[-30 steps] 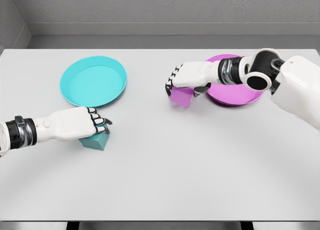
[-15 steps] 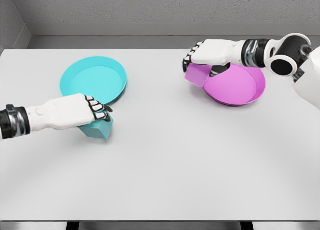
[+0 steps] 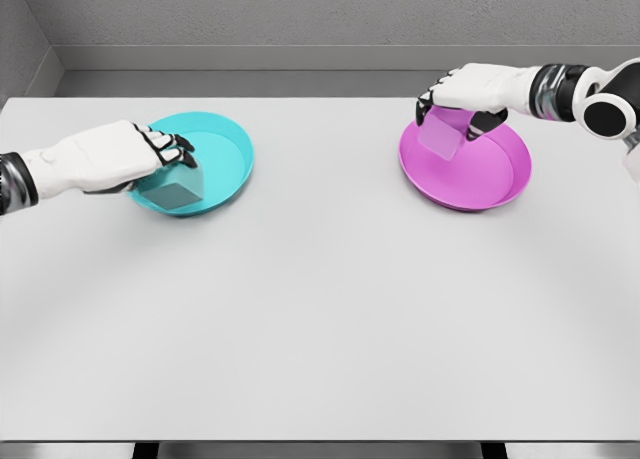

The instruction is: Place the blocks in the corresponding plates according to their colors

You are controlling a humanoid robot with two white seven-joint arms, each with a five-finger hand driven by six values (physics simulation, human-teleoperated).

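placing step in hand. our left hand [image 3: 105,157] pinches the teal block [image 3: 168,189] over the teal plate [image 3: 225,169] near edge; our right hand [image 3: 470,91] pinches the pink block [image 3: 440,134] above the pink plate [image 3: 490,179]. next, we judge: lower, then loosen fingers. grey table [image 3: 320,319], grey wall [image 3: 300,14] behind.

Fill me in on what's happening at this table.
A two-armed robot is sorting blocks by color. The left robot hand holds the teal block over the teal plate. The right robot hand holds the pink block over the pink plate. Neither block is released yet.
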